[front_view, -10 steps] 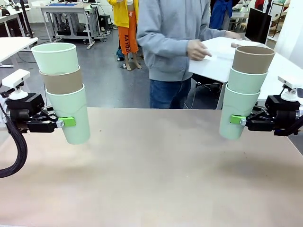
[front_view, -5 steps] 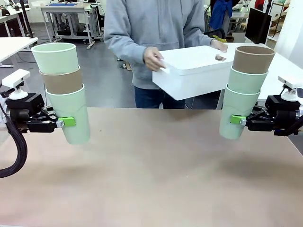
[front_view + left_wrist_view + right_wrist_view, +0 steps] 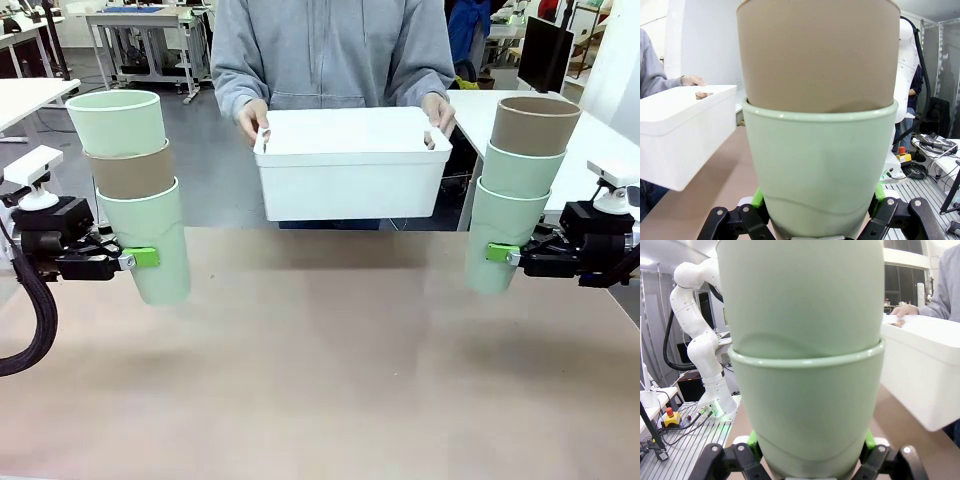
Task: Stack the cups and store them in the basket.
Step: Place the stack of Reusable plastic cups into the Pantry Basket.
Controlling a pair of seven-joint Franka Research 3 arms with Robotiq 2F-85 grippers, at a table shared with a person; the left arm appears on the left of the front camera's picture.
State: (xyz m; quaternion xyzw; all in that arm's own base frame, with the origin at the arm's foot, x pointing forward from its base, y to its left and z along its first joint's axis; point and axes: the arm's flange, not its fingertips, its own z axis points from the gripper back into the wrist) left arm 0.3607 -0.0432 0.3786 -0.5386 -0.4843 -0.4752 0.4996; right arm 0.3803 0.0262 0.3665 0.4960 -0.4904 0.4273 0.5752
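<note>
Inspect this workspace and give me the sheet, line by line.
Surface: tan table, no spills seen.
Job's things: left stack, mint-brown-mint from the top, and right stack, brown-mint-mint, both held off the table; white basket held above the far edge in the person's hands.
Clutter: nothing seen.
Grippers: left gripper shut on left stack's bottom cup; right gripper shut on right stack's bottom cup.
Cables: black hose loops by the left arm.
Surroundings: workbenches, monitor behind.

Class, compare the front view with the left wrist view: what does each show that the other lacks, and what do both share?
Front view: the right fingers gripping a stack topped by a tan brown plastic tumbler, plus the left stack's top mint green tumbler. Left wrist view: a red button. Both: the large white rectangular plastic basket that the person holds, the left stack's brown tumbler.
</note>
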